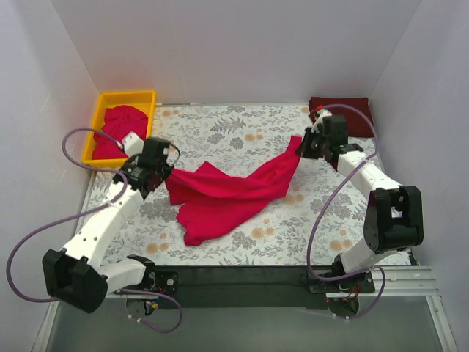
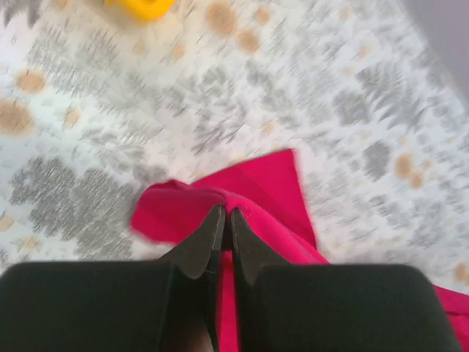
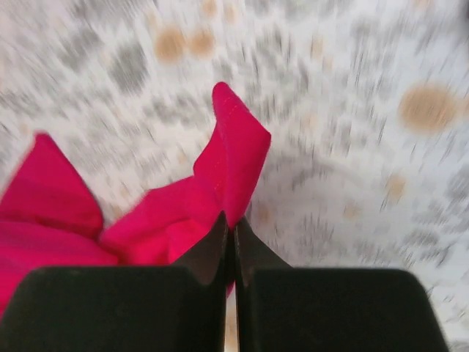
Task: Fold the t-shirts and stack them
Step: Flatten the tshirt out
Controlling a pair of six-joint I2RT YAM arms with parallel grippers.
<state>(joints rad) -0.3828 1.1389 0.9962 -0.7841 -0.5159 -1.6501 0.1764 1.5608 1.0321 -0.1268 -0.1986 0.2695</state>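
Note:
A crimson-pink t-shirt (image 1: pixel 227 194) hangs stretched between my two grippers above the flowered table. My left gripper (image 1: pixel 165 173) is shut on its left edge; the left wrist view shows the cloth (image 2: pixel 256 192) pinched between the fingertips (image 2: pixel 212 220). My right gripper (image 1: pixel 302 146) is shut on its right corner; the right wrist view shows that corner (image 3: pixel 236 158) standing up from the shut jaws. The shirt's lower part rests on the table. More crimson-pink cloth (image 1: pixel 121 126) lies in the yellow tray (image 1: pixel 124 97). A dark maroon t-shirt (image 1: pixel 350 111) lies folded at the back right.
The yellow tray stands at the back left corner, its corner also in the left wrist view (image 2: pixel 143 7). White walls enclose the table (image 1: pixel 220 125) on three sides. Purple cables loop beside both arms. A black strip runs along the near edge.

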